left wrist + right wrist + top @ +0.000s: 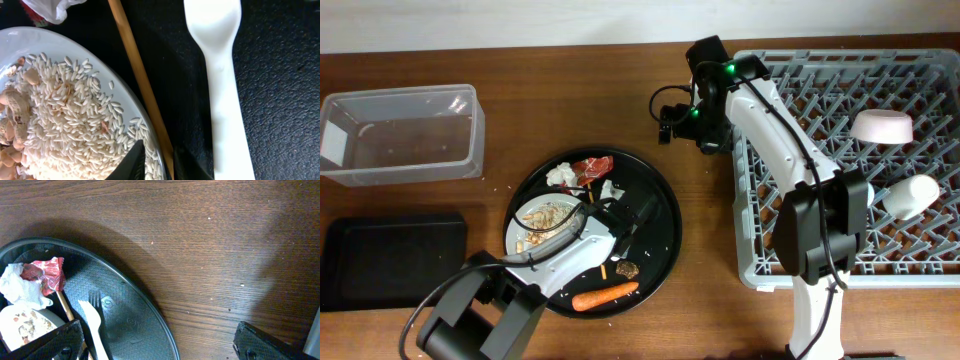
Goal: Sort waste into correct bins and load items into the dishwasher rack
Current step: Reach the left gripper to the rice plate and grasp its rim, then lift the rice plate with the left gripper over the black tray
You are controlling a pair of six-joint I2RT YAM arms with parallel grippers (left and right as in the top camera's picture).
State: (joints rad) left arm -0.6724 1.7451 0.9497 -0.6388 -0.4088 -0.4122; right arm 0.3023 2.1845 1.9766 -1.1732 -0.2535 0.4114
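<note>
A white plate [535, 215] of rice and beige crumbs [65, 115] sits on the round black tray [660, 240]. A thin wooden stick [135, 65] and a white spoon [220, 75] lie beside it. My left gripper [157, 150] is narrowly open, one finger over the plate, the other between stick and spoon. Also on the tray are a red wrapper [592, 168], white paper [560, 176], a carrot [605, 296] and a brown lump [626, 269]. My right gripper [160, 345] is open and empty over bare wood beside the tray's rim. The pale blue cup is out of view.
The clear tub [400, 135] stands at the far left, with the shallow black tray [390, 260] in front of it. The grey rack [920, 270] on the right holds a white bowl [883, 127] and a white cup [910, 195].
</note>
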